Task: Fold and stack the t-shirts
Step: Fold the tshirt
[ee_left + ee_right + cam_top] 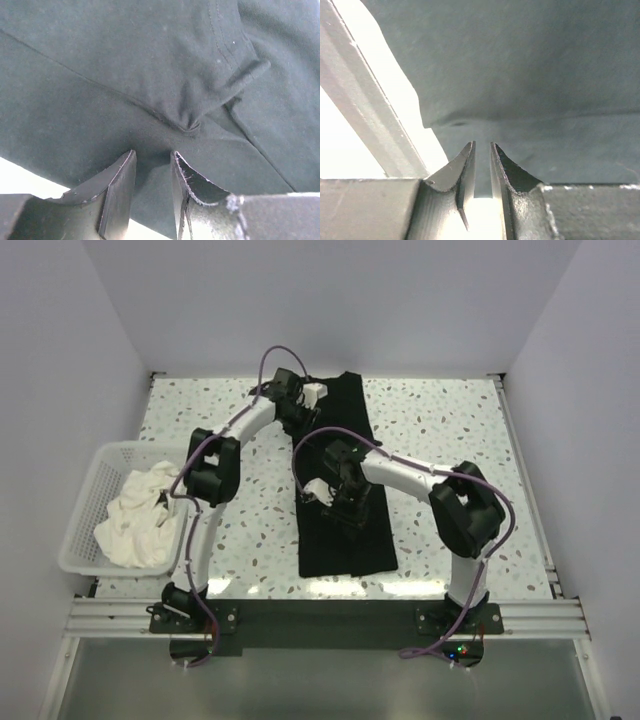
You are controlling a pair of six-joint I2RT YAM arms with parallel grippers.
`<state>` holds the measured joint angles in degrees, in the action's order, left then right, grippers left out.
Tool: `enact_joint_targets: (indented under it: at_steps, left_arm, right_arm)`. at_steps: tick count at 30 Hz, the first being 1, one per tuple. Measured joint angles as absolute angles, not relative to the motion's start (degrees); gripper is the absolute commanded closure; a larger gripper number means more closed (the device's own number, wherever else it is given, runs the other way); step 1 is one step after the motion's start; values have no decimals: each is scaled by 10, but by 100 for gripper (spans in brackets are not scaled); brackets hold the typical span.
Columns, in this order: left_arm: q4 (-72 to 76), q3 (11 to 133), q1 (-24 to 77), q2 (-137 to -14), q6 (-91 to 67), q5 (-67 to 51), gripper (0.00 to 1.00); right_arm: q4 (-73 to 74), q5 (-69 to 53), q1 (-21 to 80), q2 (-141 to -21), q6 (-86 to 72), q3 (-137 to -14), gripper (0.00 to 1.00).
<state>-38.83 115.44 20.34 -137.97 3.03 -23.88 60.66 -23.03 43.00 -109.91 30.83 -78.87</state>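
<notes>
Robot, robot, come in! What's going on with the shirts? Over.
Left gripper open over far end of black t-shirt. Right gripper barely open at its middle, holding nothing. White t-shirt bunched in basket. Nothing in the way.

Looks down from above-behind over the whole speckled white tabletop (450, 430); from each wrist, stares close at the shared soft black fabric t-shirt (345, 540).

No text, labels or numbers to read anywhere. The plain black fabric t-shirt (345, 545) looks blank, though the close-ups are dim.
</notes>
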Motion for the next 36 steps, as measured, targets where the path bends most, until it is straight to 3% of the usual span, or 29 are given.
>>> enact_joint_targets:
  at_steps: [4,10,13,14,15,17,21,23,24,25,30,36]
  left_arm:
    - [-396,1245,203,-1432,51,-237,56]
    - [-396,1276,196,-1447,77,-233,42]
    - [-388,1262,187,-1435,92,-247,24]
    - [-379,1235,183,-1417,97,-255,12]
    - [-379,1206,179,-1394,102,-265,5]
    - [-371,1153,171,-1341,107,-283,0]
    - [-351,1056,159,-1185,123,-301,0]
    - [-316,1002,157,-1087,134,-303,0]
    - [-305,977,157,-1038,142,-305,0]
    - [-277,943,156,-984,150,-304,0]
    - [-182,755,156,-748,193,-304,0]
    - [-232,605,167,-642,328,-383,1]
  right_arm:
    - [610,-237,383,-1079,302,-800,77]
    - [609,-200,333,-1068,317,-802,78]
    - [609,-189,336,-1060,321,-786,77]
    - [608,-187,337,-1053,321,-782,75]
    - [608,-185,338,-1044,321,-779,67]
    - [606,-179,338,-1014,323,-779,63]
    - [591,-167,335,-927,337,-786,33]
    - [564,-160,333,-877,347,-789,29]
    - [549,-159,333,-851,350,-790,11]
    - [532,-160,333,-827,352,-790,1]
    - [444,-191,333,-747,361,-789,1]
    - [432,-253,355,-727,436,-741,2]
